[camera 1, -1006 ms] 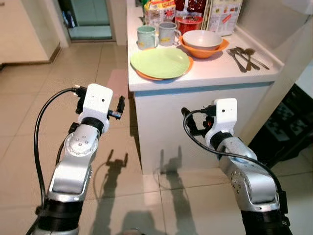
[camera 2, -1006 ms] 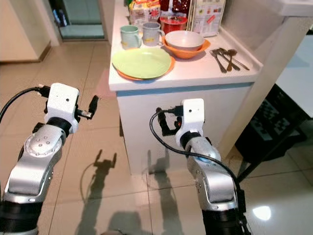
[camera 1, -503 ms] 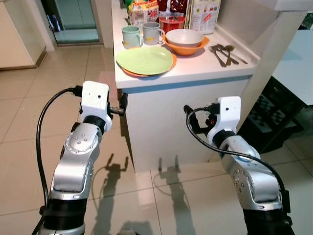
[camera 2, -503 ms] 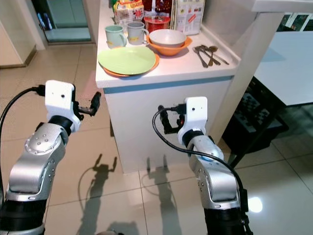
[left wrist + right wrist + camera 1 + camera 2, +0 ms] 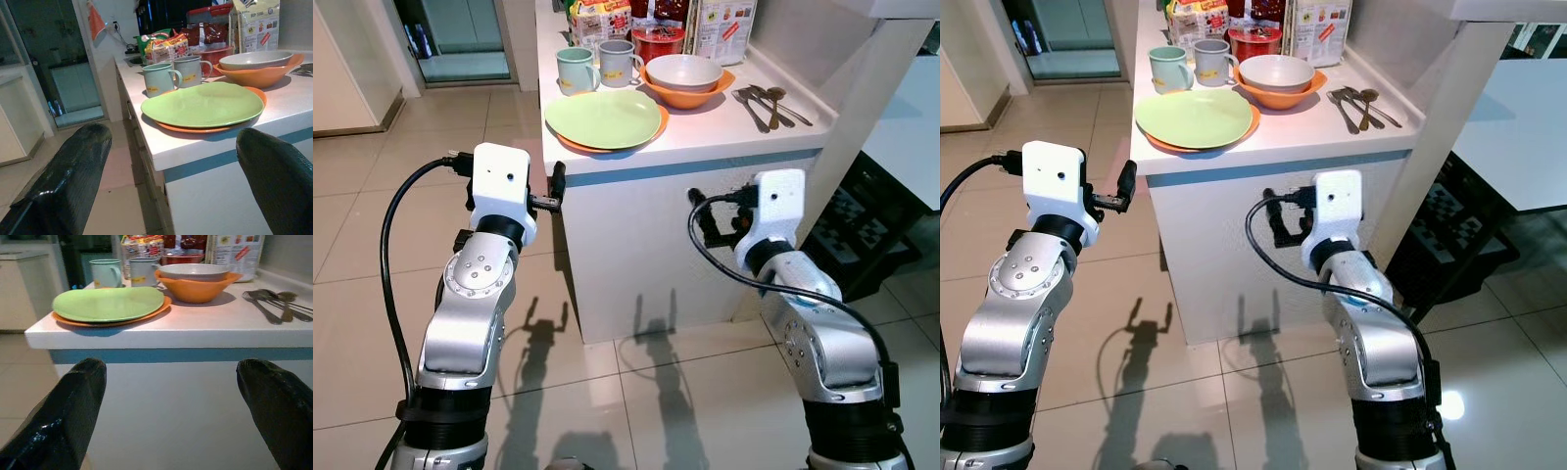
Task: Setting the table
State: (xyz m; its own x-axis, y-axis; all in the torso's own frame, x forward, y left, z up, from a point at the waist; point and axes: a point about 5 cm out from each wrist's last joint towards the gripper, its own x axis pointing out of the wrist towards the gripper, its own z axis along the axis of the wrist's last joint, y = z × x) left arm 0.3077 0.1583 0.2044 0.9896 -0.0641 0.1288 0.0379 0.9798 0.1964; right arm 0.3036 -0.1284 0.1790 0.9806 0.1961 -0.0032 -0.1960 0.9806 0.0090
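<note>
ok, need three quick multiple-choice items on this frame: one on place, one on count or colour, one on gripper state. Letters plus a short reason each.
1. Where is the cutlery?
A. on the green plate
B. on the counter, right of the bowls
C. on the floor

2. How many mugs stand behind the green plate?
A. one
B. two
C. four

3. The right gripper is:
A. open, holding nothing
B. shut on a spoon
C. shut on a mug

Key: 1 B, it lies on the white counter beside the stacked bowls. 2 B, two mugs stand side by side. 3 A, its fingers are spread wide before the counter front.

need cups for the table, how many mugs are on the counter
2: a green mug and a grey mug side by side behind the plates. More could be hidden among the packets behind.
</note>
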